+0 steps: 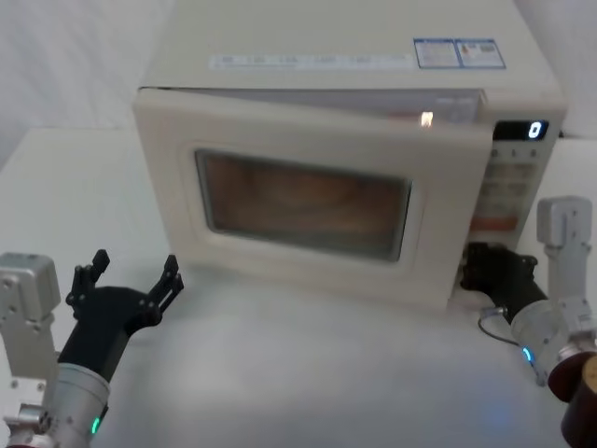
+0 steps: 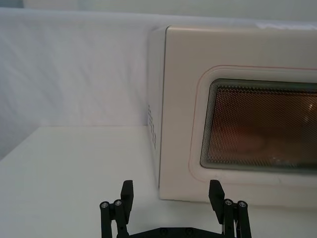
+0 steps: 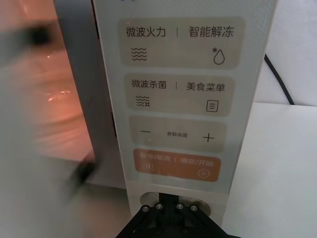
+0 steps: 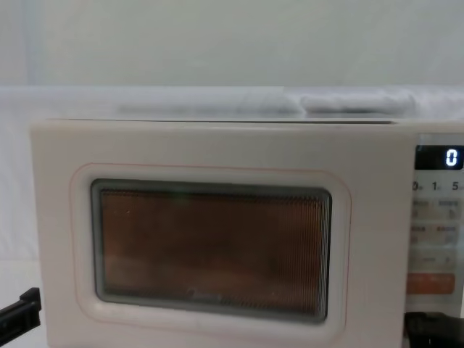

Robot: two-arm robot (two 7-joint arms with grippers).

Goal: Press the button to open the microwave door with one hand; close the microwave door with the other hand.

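**A:** Where is your microwave door [image 1: 308, 201] sitting right now?

**B:** You're looking at it standing ajar. Its latch edge, the one next to the keypad panel [image 1: 516, 173], is swinging out from the oven body toward the front edge of the bench [image 1: 308, 373], and the cavity light is glowing orange behind the dark window. In the right wrist view you're seeing that lit cavity through the gap beside the panel.

**A:** And your right gripper?

**B:** Your right gripper [image 1: 487, 271] is pushing up against the bottom of the keypad panel, near the bench's right edge, just under the orange key [image 3: 176, 165]. The button [image 3: 171, 197] is lying right at its tip, mostly covered by the black linkage. You can tell that its fingers are close together against the panel.

**A:** What about the left one?

**B:** Your left gripper [image 1: 131, 280] is hovering over the bench near its front left corner, apart from the door's hinge side. Its fingers [image 2: 127, 194] are standing wide apart and holding nothing, pointing toward the lower left corner of the door.

**A:** Anything on the display?

**B:** You're reading a single lit zero on the display [image 1: 534, 130] at the top of the panel.
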